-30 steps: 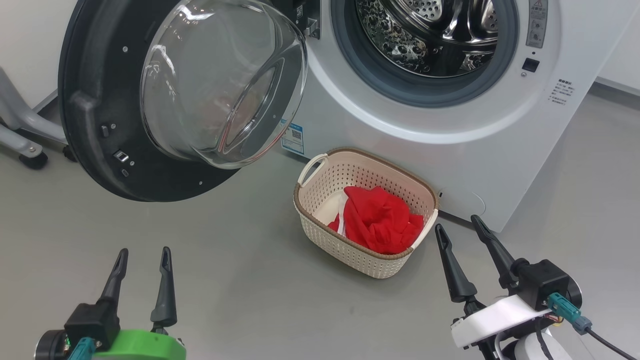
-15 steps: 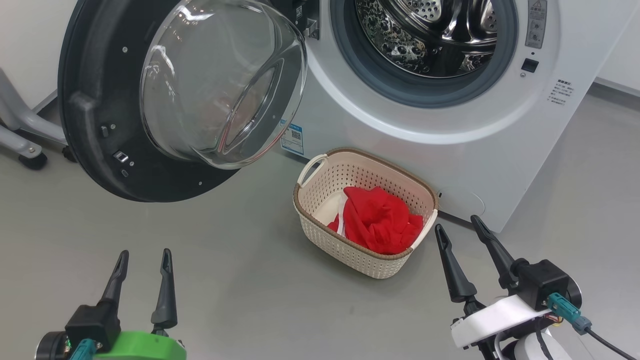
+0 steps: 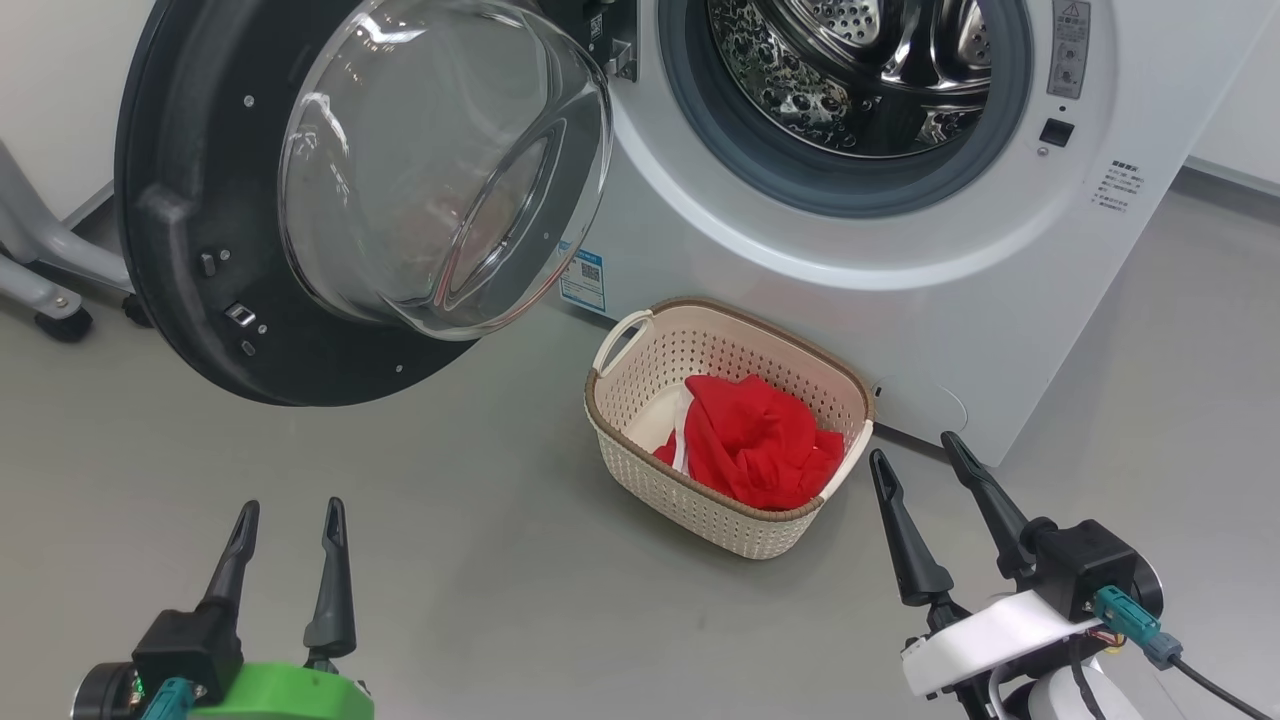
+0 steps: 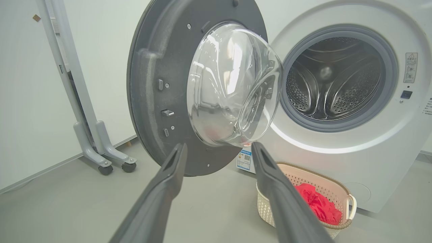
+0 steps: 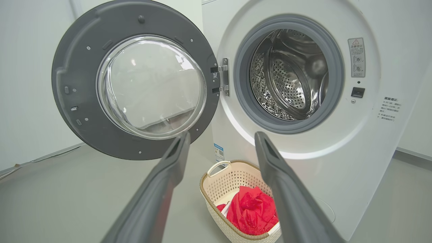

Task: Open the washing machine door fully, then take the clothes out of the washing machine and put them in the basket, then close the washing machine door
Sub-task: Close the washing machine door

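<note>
Step, as judged: the clothes [image 3: 752, 440] lie in the basket [image 3: 690, 505] and the drum [image 3: 860, 70] looks empty as far as it can be seen, so closing the door [image 3: 190, 260] is what remains.
Left gripper [image 3: 290, 506]: fingers spread apart, nothing between them, well above the floor.
Right gripper [image 3: 914, 448]: fingers spread apart too, holding nothing.
Door from left gripper: ahead and above, well apart; in the left wrist view its glass bowl sits just over the gap between the fingers.
Door from right gripper: ahead, above and far off to its left, past the basket.
Door's lie: swung wide, inner face and bowl towards the robot; hinge on the gripper's right against the machine [image 3: 900, 330], free edge out to its left.
Nearer arm: the left, clearly.
Move calls for: getting the left gripper round behind the free edge, then sweeping it rightward to the opening.
Basket from right gripper: just ahead and left, near but not touching.
Risk: the basket stands below the opening, close to the door's swing.
</note>
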